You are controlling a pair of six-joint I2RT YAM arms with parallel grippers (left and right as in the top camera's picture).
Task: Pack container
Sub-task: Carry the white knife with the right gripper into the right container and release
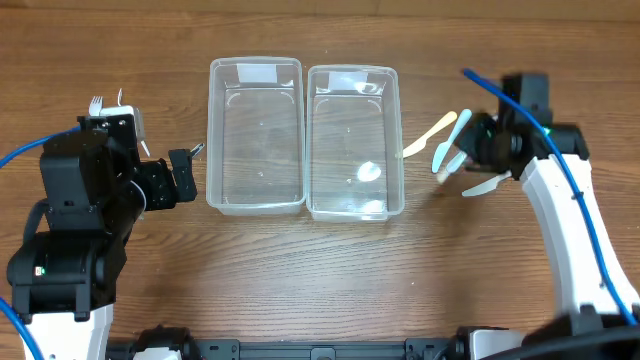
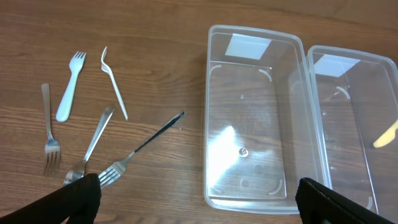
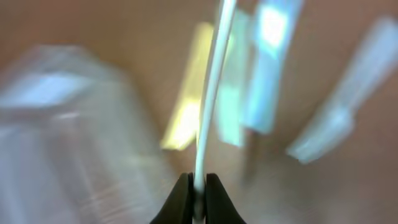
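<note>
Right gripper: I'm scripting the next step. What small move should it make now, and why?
Probably carry the utensil left until it is over the right container: the right gripper is shut on it, and that open container lies just beside it.

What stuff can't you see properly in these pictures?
1. Right wrist view: everything is blurred, so the thin white utensil pinched in the right gripper could be a fork, knife or spoon.
2. Overhead view: the left arm covers a white fork except its tines.
3. Left wrist view: the picture's edge cuts off the right container.
</note>
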